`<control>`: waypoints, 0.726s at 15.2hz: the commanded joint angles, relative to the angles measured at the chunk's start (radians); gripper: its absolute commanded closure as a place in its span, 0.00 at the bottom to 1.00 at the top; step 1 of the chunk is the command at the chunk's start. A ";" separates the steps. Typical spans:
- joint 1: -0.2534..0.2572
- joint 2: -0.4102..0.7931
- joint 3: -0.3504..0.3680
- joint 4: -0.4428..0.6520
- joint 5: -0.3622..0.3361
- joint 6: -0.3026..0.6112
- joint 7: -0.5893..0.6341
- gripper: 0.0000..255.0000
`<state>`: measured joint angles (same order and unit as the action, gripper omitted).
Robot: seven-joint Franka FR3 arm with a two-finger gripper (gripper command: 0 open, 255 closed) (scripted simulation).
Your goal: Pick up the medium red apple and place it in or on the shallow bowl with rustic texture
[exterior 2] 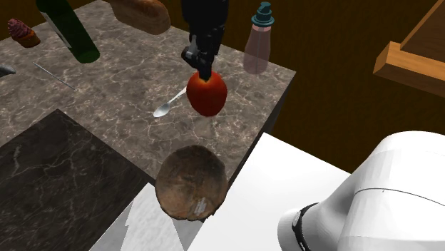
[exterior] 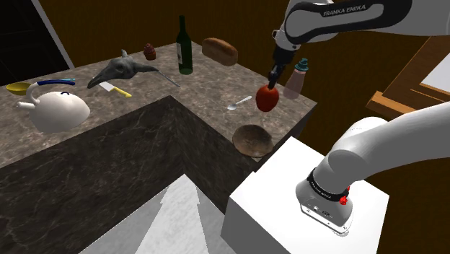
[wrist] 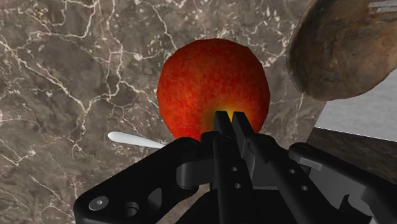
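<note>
The jaws pinch the apple (exterior 2: 207,94) by its top (a slim hold), so it may slip short of the bowl (exterior 2: 191,184).

A dark marble counter (exterior: 209,86) (exterior 2: 121,78) (wrist: 63,63) with white veins carries everything. Along its far edge stand a cupcake (exterior: 149,52) (exterior 2: 23,32), a green bottle (exterior: 184,49) (exterior 2: 71,32) and a bread loaf (exterior: 220,50) (exterior 2: 142,14). A pink bottle (exterior: 296,81) (exterior 2: 258,46) stands at the corner by the stand. A white spoon (exterior: 235,106) (exterior 2: 167,105) (wrist: 133,139) lies flat near that corner. A brown bowl (exterior: 252,139) (exterior 2: 191,187) (wrist: 343,51) sits tilted at the near edge; whether it rests fully on the top cannot be told. Toward the shoulder view's left end lie a grey shark figure (exterior: 121,71), a yellow-handled knife (exterior: 115,89) and a white teapot (exterior: 56,110).
</note>
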<state>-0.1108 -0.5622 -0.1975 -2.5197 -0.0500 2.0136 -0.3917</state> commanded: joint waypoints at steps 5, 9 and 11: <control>0.001 -0.012 0.005 0.072 0.002 -0.085 0.002 1.00; 0.002 -0.017 0.010 0.122 0.005 -0.140 0.005 1.00; 0.003 -0.018 0.011 0.135 0.005 -0.154 0.005 1.00</control>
<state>-0.1083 -0.5797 -0.1875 -2.3915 -0.0453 1.8678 -0.3871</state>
